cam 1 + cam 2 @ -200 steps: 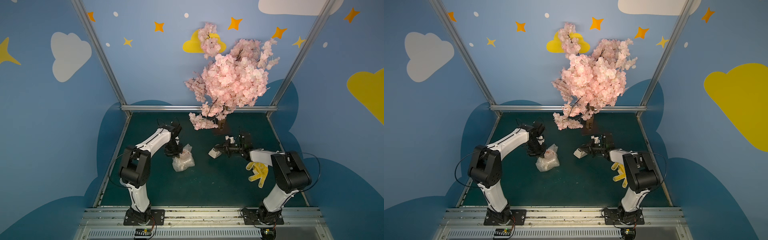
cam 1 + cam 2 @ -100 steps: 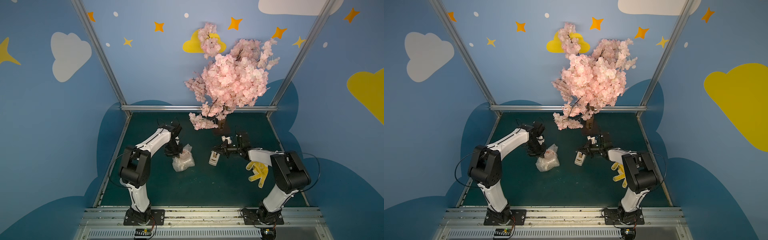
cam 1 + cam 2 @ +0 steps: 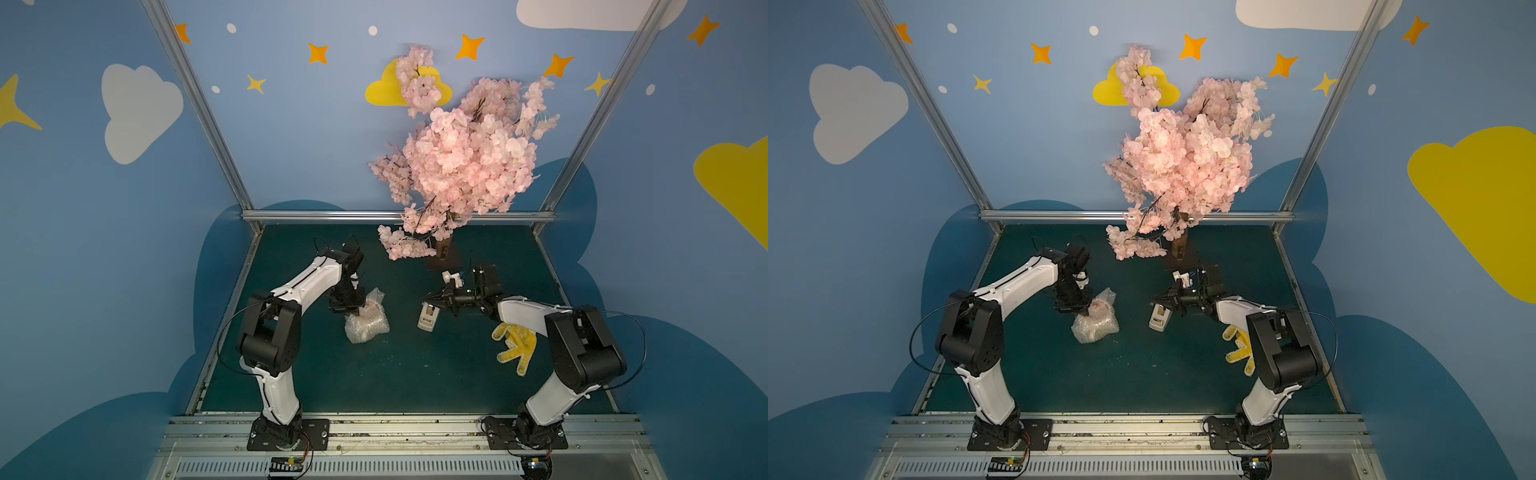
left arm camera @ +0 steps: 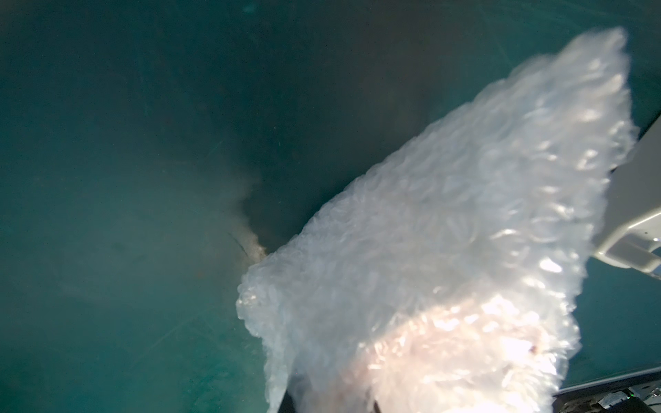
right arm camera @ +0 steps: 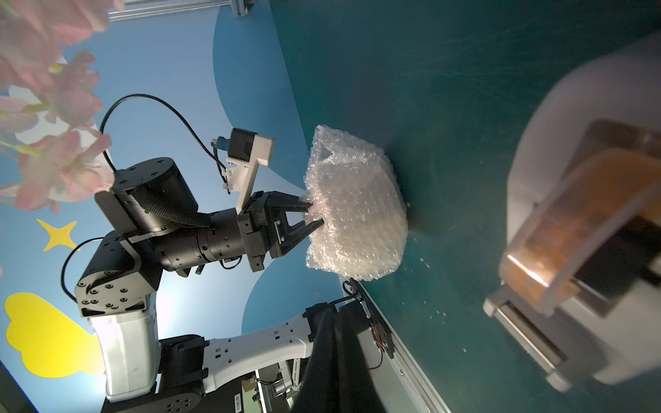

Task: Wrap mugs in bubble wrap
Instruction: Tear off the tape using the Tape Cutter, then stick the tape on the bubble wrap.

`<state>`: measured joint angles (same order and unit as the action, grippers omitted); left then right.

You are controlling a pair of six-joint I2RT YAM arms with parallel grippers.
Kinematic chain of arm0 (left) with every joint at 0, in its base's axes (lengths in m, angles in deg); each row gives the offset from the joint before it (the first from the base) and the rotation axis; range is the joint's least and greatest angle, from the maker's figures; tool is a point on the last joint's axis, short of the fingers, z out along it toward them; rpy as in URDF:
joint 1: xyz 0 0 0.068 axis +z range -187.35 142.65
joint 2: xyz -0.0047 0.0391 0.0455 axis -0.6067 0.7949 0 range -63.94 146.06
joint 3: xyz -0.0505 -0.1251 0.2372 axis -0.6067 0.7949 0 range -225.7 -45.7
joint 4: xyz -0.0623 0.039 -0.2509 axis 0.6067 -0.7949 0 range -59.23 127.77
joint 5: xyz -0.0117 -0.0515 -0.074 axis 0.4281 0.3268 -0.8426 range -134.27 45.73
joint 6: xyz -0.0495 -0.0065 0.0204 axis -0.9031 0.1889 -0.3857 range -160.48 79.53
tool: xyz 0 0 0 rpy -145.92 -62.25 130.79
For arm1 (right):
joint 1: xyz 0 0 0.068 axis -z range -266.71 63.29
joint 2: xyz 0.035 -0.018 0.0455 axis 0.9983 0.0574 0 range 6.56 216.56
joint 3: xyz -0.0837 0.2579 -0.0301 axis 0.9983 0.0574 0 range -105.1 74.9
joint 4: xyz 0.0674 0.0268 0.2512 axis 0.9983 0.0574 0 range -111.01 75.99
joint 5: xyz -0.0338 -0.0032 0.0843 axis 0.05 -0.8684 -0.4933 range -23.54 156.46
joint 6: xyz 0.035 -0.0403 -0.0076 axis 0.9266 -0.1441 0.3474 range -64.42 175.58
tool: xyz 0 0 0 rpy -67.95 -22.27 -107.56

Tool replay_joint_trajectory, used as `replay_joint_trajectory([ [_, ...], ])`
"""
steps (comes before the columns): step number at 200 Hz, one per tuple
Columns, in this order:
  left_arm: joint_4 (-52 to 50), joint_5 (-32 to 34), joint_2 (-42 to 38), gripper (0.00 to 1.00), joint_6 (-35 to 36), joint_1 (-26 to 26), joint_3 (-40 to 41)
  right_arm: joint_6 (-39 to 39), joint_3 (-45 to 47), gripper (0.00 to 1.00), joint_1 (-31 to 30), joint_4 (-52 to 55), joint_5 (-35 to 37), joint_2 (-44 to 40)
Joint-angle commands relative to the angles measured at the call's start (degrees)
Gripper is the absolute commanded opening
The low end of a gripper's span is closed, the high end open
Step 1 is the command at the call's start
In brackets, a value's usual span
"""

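Note:
The bubble wrap [image 3: 366, 322] [image 3: 1095, 324] is bunched into a lumpy bundle on the green table. A reddish tinge of the mug [image 3: 370, 308] shows through its top; the rest of the mug is hidden. My left gripper [image 3: 351, 309] [image 3: 1077, 309] comes down onto the bundle's top. In the right wrist view its fingertips [image 5: 316, 218] pinch the bubble wrap [image 5: 357, 214]. In the left wrist view the wrap [image 4: 447, 250] covers the jaws. My right gripper [image 3: 431, 297] [image 3: 1156, 298] is shut, just above a cream tape dispenser [image 3: 428, 320] [image 5: 590, 232].
A yellow-and-white dotted glove [image 3: 513, 343] lies under my right arm. A pink blossom tree [image 3: 457, 166] rises from a base [image 3: 442, 249] at the back, with low branches overhanging the table. Metal rails [image 3: 395, 216] edge the table.
The tape dispenser has tipped upright and moved toward the front, from beside my right gripper's tip to standing on the table below it. My left arm and the bundle have not moved.

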<state>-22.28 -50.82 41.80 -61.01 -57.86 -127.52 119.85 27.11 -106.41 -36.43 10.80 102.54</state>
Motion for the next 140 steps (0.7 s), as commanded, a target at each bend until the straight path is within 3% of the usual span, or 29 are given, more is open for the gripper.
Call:
replay_joint_trajectory([
  [1, -0.8, -1.8, -0.7, 0.03, 0.8, -0.1, -0.1, -4.7, -1.0, 0.0, -0.7, 0.9, -2.2, -3.0],
  [77, 0.1, -2.6, -0.4, 0.03, 0.7, 0.0, 0.4, -21.1, -7.8, 0.0, -7.0, 10.0, -5.0, -5.4],
  [140, 1.6, -4.3, -0.1, 0.03, 0.8, 0.1, 1.6, -23.4, -14.6, 0.0, -14.6, 10.1, -0.8, -0.7],
])
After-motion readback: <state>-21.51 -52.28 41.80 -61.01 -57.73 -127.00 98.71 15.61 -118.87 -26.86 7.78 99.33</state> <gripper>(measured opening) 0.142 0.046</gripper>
